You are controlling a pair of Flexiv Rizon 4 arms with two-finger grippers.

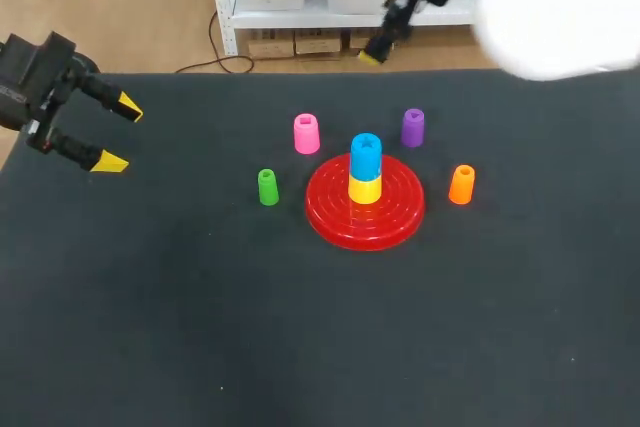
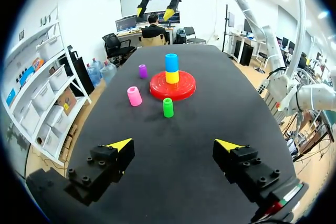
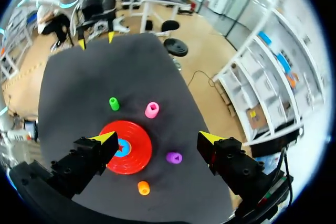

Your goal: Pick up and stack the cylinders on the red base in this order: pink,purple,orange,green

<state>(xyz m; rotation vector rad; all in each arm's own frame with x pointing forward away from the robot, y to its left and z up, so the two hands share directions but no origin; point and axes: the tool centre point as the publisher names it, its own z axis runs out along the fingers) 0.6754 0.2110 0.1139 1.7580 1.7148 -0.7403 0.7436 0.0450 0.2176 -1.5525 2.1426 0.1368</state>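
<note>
You had stacked none: pink plastic cylinder (image 1: 306, 134), purple cylinder (image 1: 413, 127), orange cylinder (image 1: 461, 184) and green cylinder (image 1: 267, 187) stood beside the red ribbed disc base (image 1: 335, 215); left gripper (image 1: 118, 133) and right gripper (image 2: 156, 11) jaws released, empty.

The left tool (image 1: 120, 134) hovers spread wide at my left; the right tool (image 3: 157, 138) hangs high, equally spread.

Glossy plastic red base (image 1: 365, 204), matt table (image 1: 200, 327)
</note>
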